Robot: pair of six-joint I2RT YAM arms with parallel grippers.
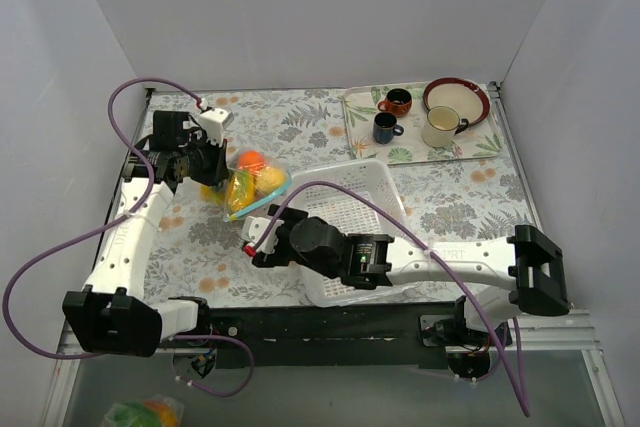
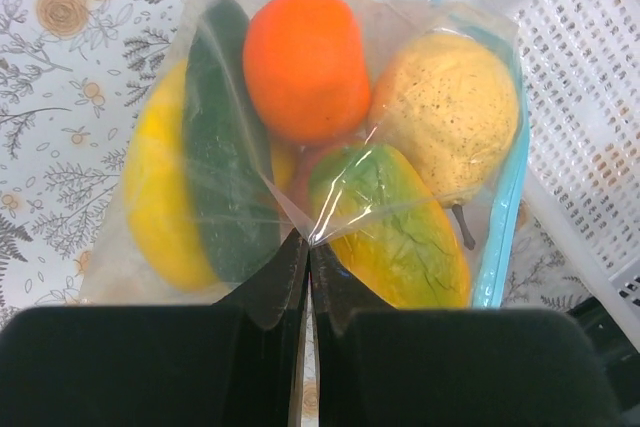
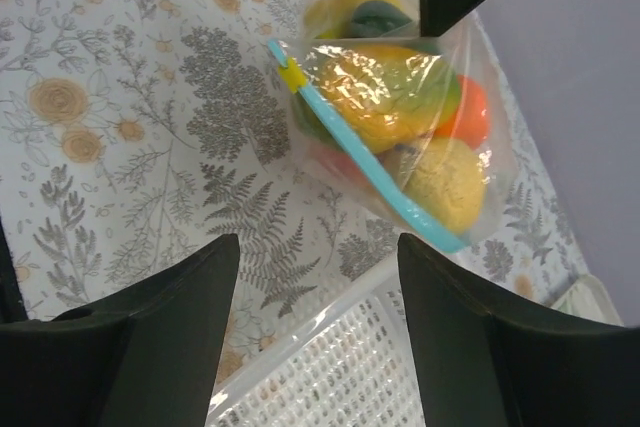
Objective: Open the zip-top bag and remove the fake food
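Observation:
The clear zip-top bag (image 1: 254, 183) hangs left of centre above the table with the fake food inside: an orange fruit (image 2: 305, 62), a dark green cucumber (image 2: 230, 157), a pale yellow fruit (image 2: 455, 112), a green-yellow fruit (image 2: 395, 222) and a yellow piece (image 2: 155, 197). Its pale blue zip strip (image 3: 385, 177) looks closed, with a yellow slider (image 3: 290, 74) at one end. My left gripper (image 2: 308, 243) is shut, pinching a fold of the bag's film on the side away from the zip. My right gripper (image 3: 318, 247) is open and empty, hovering just short of the zip strip, left of the basket.
A white perforated basket (image 1: 372, 179) stands right of the bag and under my right arm; its rim also shows in the right wrist view (image 3: 330, 347). A tray (image 1: 362, 119) with two mugs, a cream mug and a red-rimmed plate sits at the back right.

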